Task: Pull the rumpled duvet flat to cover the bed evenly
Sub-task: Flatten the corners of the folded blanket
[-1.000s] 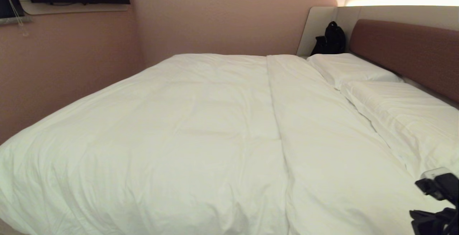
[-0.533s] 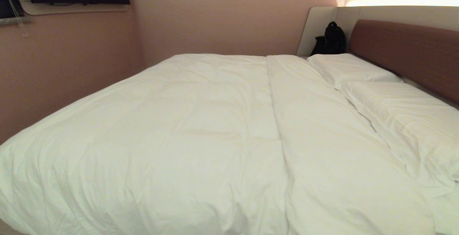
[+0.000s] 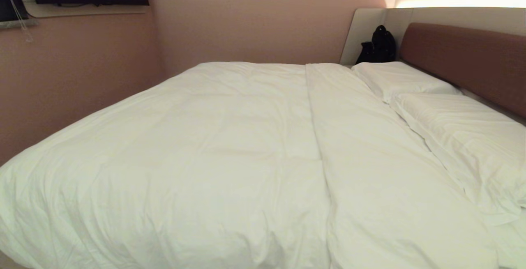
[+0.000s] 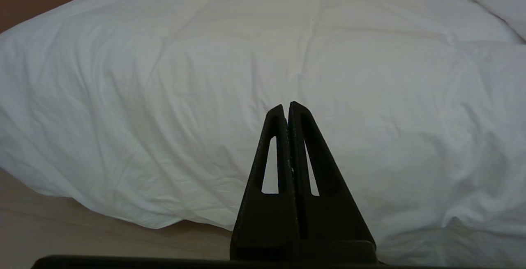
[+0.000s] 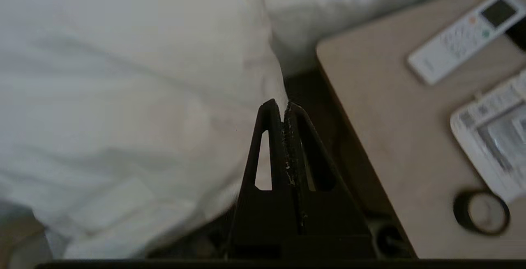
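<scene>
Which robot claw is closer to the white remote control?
Right. The right claw, shut, hangs over the gap between the bed and the bedside table where the remote lies. The left claw, also shut, points at the duvet; no remote shows there.

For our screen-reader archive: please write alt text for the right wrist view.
The right gripper, fingers shut and empty, hangs beside the white duvet. Next to it stands a beige bedside table with a white remote.
</scene>
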Controlling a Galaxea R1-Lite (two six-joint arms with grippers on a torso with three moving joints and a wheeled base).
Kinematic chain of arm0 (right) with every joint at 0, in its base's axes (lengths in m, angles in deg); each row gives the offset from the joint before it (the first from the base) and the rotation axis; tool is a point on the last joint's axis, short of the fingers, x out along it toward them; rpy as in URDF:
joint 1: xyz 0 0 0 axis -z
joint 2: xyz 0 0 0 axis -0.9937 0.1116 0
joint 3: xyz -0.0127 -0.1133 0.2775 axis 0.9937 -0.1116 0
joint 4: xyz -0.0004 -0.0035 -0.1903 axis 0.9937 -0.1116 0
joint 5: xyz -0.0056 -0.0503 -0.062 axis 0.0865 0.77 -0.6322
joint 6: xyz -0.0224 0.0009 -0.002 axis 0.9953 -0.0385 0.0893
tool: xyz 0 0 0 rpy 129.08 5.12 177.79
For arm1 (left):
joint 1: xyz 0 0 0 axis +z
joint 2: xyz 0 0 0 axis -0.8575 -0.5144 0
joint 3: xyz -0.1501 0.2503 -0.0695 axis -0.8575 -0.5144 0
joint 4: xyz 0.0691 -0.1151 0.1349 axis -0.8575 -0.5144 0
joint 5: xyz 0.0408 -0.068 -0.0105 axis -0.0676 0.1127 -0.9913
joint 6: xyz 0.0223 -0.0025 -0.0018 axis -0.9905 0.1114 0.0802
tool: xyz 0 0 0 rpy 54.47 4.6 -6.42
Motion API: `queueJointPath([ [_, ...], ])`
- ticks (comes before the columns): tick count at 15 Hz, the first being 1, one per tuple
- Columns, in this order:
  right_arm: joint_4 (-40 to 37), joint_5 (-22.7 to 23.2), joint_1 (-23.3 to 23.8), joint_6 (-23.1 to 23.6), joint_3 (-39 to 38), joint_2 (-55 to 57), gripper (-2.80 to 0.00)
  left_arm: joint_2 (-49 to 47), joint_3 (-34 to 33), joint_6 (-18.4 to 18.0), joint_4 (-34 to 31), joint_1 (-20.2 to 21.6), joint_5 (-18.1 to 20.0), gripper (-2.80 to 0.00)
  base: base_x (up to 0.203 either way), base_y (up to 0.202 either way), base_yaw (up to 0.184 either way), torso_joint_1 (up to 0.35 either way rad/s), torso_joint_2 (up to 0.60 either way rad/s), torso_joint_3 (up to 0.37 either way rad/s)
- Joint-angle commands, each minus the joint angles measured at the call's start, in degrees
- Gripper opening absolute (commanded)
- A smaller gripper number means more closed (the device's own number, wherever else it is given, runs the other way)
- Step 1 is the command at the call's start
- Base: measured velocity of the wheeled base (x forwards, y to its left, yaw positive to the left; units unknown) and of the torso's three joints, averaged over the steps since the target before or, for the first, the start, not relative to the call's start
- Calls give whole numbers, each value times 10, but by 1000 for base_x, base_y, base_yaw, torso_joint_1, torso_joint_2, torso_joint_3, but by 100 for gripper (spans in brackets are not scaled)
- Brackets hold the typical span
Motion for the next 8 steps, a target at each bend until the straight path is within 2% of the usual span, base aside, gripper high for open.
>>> queueJointPath([
  [1, -145, 16, 2, -11, 6, 59, -280, 0, 0, 0, 0, 1, 0, -280, 0, 0, 0, 0, 0, 0],
  [4, -124, 50, 3, -14, 24, 140, -280, 0, 0, 0, 0, 1, 0, -280, 0, 0, 0, 0, 0, 0],
  [8, -39, 64, 3, -15, 28, 259, -280, 0, 0, 0, 0, 0, 0, -280, 0, 0, 0, 0, 0, 0],
])
